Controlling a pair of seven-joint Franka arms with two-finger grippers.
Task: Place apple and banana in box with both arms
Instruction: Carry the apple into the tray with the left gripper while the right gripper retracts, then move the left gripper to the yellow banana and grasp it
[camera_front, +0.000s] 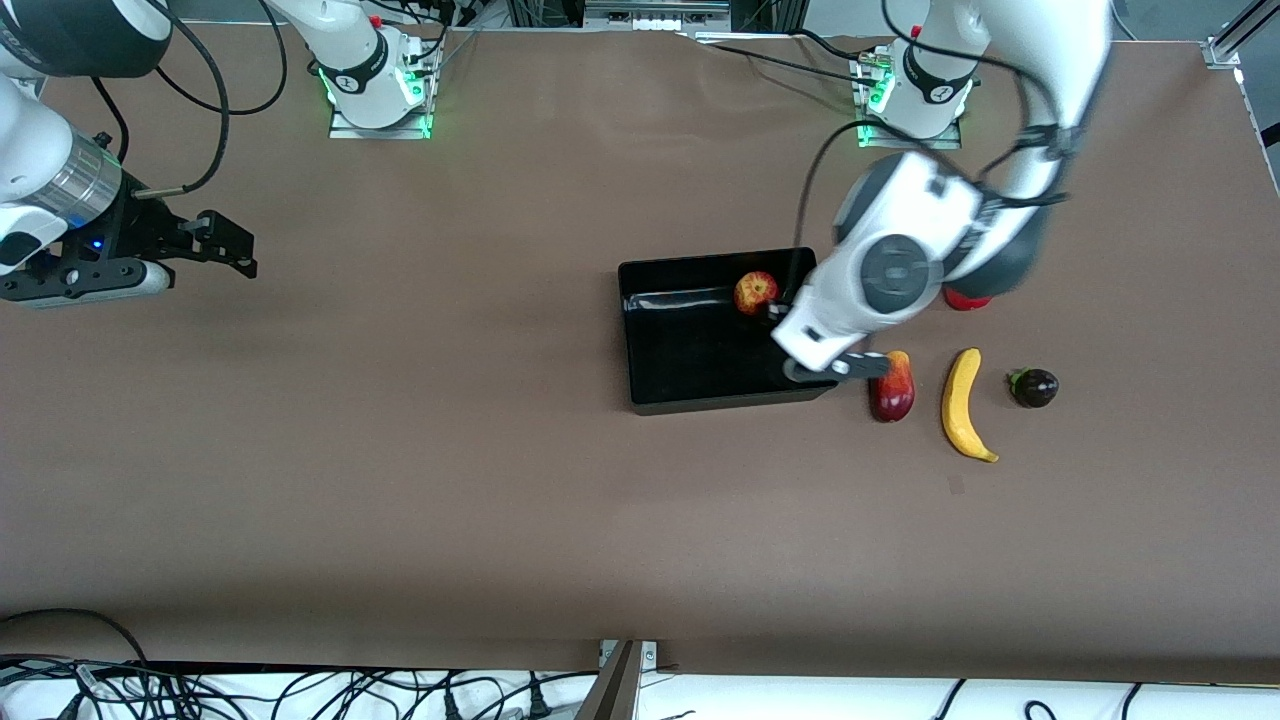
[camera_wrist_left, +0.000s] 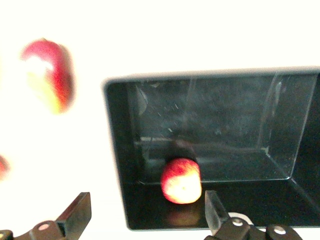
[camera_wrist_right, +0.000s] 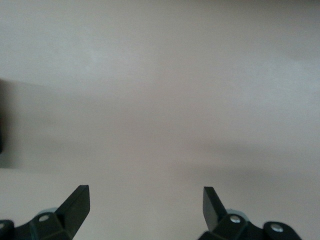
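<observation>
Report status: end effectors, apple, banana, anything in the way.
Left end effector open over box, apple inside. Right end effector open, waiting. Banana on table; mango-like fruit between it and box.

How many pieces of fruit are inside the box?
1: the apple lies in the box, near its wall toward the robots' bases. The left arm covers one corner, so something could be hidden there.
</observation>
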